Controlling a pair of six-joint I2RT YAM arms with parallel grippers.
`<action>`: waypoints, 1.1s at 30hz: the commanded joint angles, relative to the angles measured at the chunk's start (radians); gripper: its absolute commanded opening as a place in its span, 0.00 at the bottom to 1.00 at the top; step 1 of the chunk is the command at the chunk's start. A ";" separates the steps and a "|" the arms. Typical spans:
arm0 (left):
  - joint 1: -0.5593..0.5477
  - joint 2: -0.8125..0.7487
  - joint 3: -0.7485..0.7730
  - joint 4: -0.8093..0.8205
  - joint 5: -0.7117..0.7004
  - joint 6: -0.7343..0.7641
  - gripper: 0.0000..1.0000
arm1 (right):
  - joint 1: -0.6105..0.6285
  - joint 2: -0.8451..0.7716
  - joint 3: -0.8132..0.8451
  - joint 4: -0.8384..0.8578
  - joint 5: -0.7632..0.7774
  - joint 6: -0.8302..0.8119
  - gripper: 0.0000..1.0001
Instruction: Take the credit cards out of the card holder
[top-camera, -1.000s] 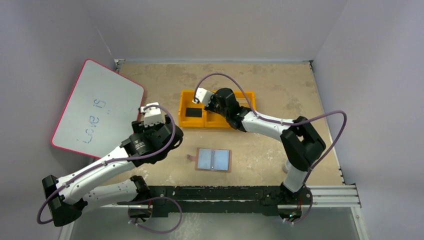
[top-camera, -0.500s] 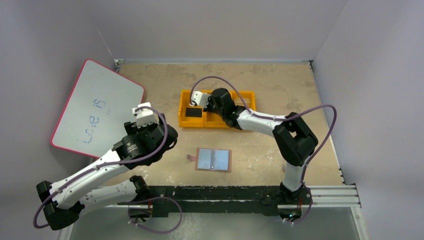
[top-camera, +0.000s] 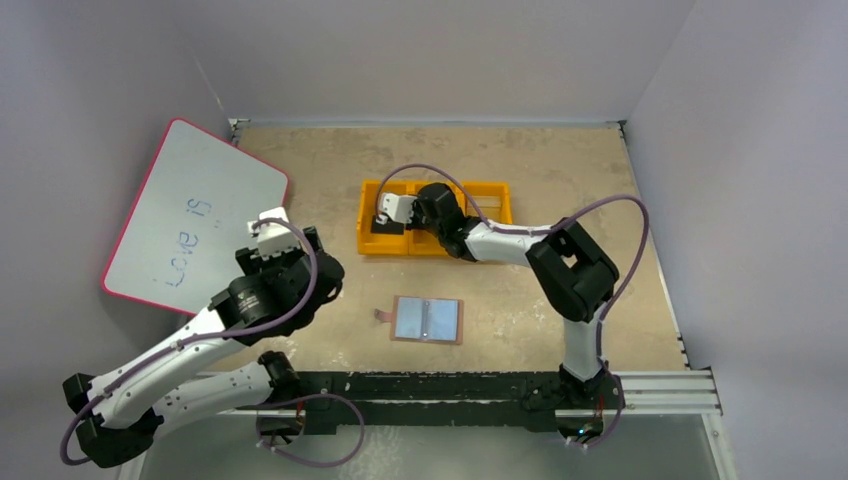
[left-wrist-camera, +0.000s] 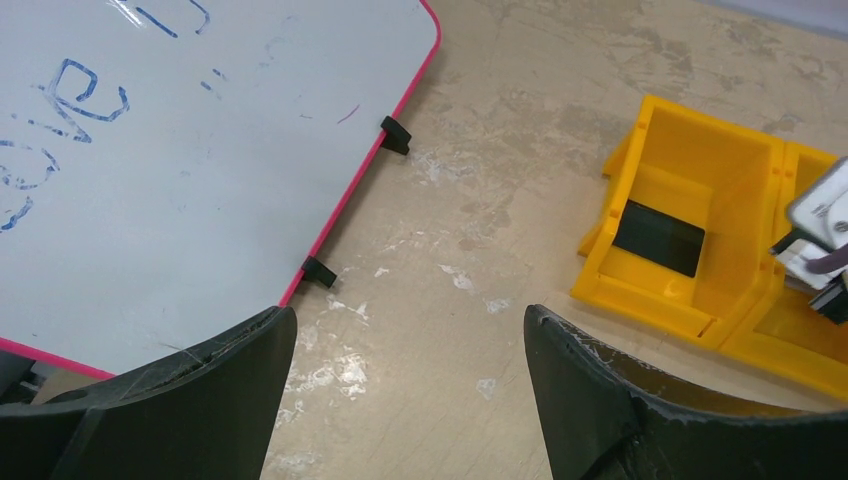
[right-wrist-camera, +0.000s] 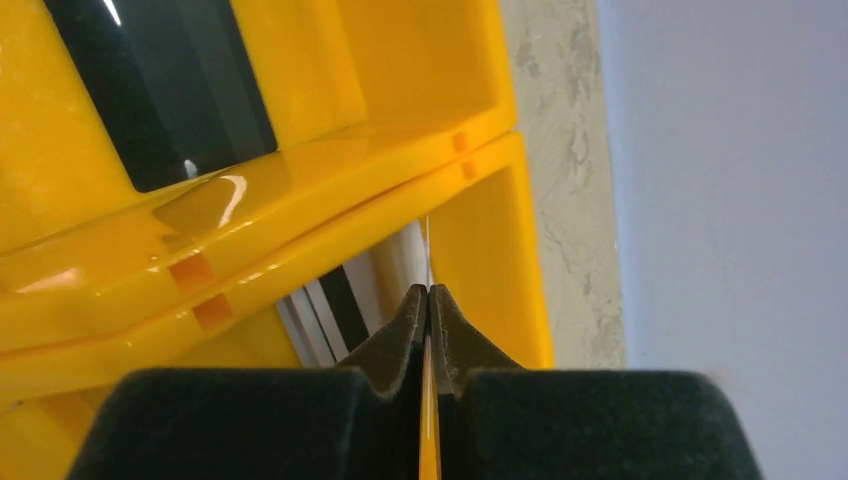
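The card holder (top-camera: 428, 320) lies open and flat on the table, tan with pale blue-grey inner panels, and neither gripper is near it. My right gripper (top-camera: 383, 224) (right-wrist-camera: 428, 290) reaches into the orange tray (top-camera: 497, 190). It is shut on a thin pale credit card seen edge-on (right-wrist-camera: 428, 250), which sticks out past the tips. One dark card (left-wrist-camera: 658, 238) (right-wrist-camera: 170, 90) lies in the tray's left compartment. A striped card (right-wrist-camera: 330, 305) lies in the compartment under the tips. My left gripper (left-wrist-camera: 410, 315) (top-camera: 283, 243) hangs open over bare table beside the whiteboard, holding nothing.
A white board (top-camera: 195, 215) (left-wrist-camera: 180, 150) with a pink rim and blue writing leans at the left. Grey walls close in the table on three sides. The tray's dividing walls (right-wrist-camera: 330, 190) stand close around my right fingertips.
My right gripper has moved lower into the tray, still shut. My left arm has moved slightly to the left and up, jaws still open.
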 joint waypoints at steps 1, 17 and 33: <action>0.002 -0.027 0.038 -0.007 -0.040 -0.020 0.84 | -0.002 0.026 0.027 0.081 0.014 -0.042 0.04; 0.003 -0.017 0.036 0.002 -0.033 -0.013 0.84 | -0.004 0.011 0.020 0.095 -0.030 -0.072 0.14; 0.002 -0.003 0.034 0.006 -0.026 -0.007 0.85 | -0.043 -0.001 -0.025 0.099 -0.116 -0.131 0.16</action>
